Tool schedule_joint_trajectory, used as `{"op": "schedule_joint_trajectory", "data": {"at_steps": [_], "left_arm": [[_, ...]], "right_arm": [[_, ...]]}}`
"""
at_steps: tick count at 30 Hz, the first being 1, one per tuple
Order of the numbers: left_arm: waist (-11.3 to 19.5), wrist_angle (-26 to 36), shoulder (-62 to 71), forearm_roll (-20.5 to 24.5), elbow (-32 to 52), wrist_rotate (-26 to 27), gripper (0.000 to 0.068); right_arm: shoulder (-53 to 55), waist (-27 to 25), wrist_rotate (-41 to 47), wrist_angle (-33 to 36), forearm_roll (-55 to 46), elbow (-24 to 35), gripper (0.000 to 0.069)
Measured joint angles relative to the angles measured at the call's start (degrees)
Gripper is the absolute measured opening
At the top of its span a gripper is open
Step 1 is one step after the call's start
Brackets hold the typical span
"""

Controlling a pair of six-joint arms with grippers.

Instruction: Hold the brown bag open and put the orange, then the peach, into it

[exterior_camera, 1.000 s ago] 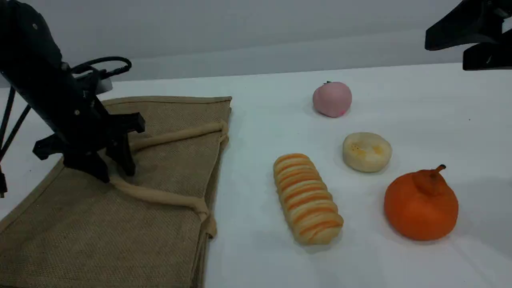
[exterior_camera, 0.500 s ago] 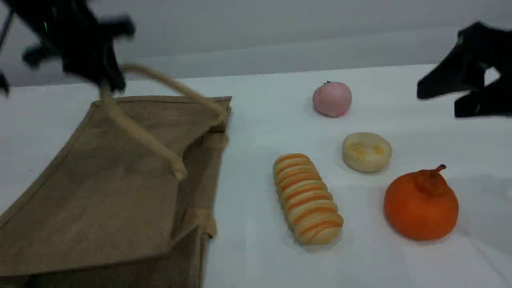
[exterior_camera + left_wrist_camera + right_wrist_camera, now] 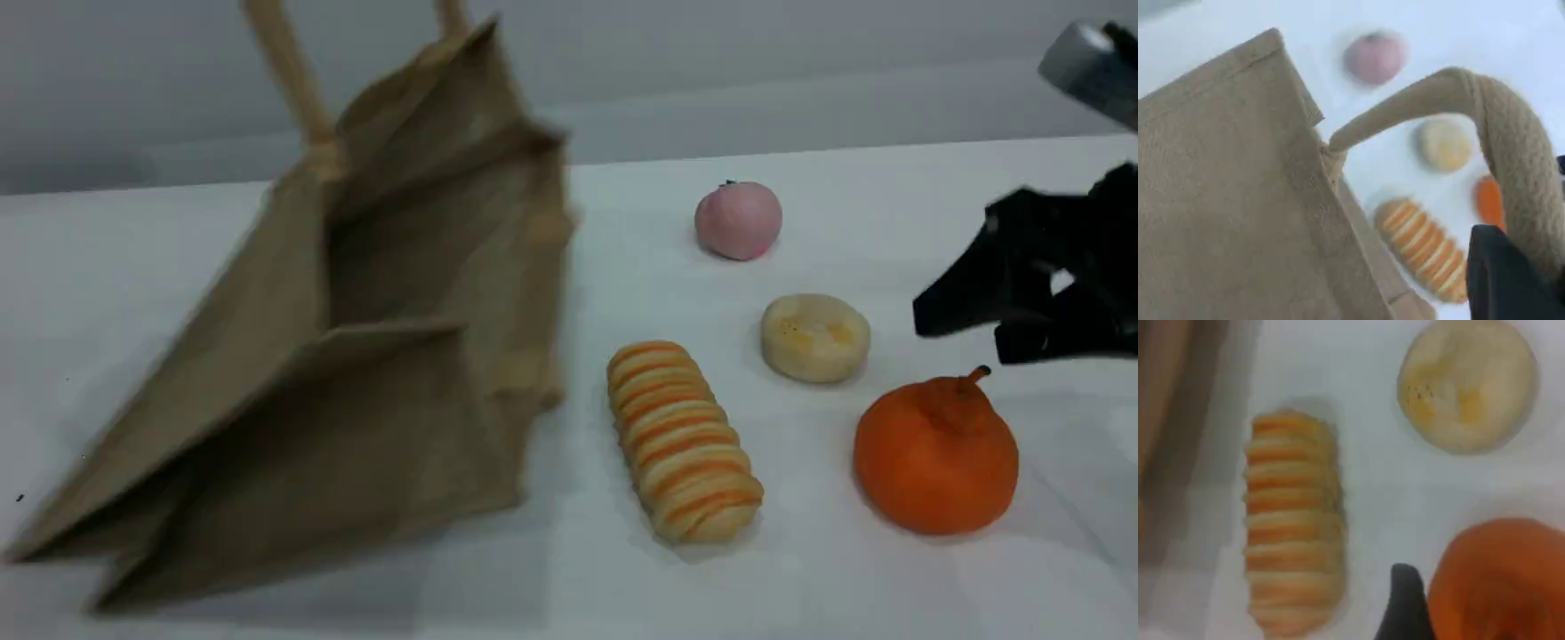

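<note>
Hanging by its rope handle (image 3: 1511,147) from the closed left hand (image 3: 1511,280), the brown bag (image 3: 356,356) stands tilted on the white worktop (image 3: 622,578), mouth gaping toward the bread loaf (image 3: 683,440) beside it. To the right of the loaf lies the orange (image 3: 935,453), under the wide-spread right hand (image 3: 969,324); farther back sit the cake (image 3: 815,337) and the peach (image 3: 738,220).
</note>
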Motion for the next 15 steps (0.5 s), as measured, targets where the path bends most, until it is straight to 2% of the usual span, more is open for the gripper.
{"op": "schedule_joint_trajectory", "data": {"at_steps": [8, 15], "left_arm": [[0.00, 0.00, -0.25, -0.29, 0.05, -2.54, 0.0071], [0.00, 0.00, -2.09, 2.96, 0.22, -5.13, 0.0071]], "right_arm": [[3.42, 0.00, -2.36, -0.88, 0.96, 0.00, 0.0471], [5.34, 0.14, -3.82, -2.31, 2.74, 0.04, 0.0471]]}}
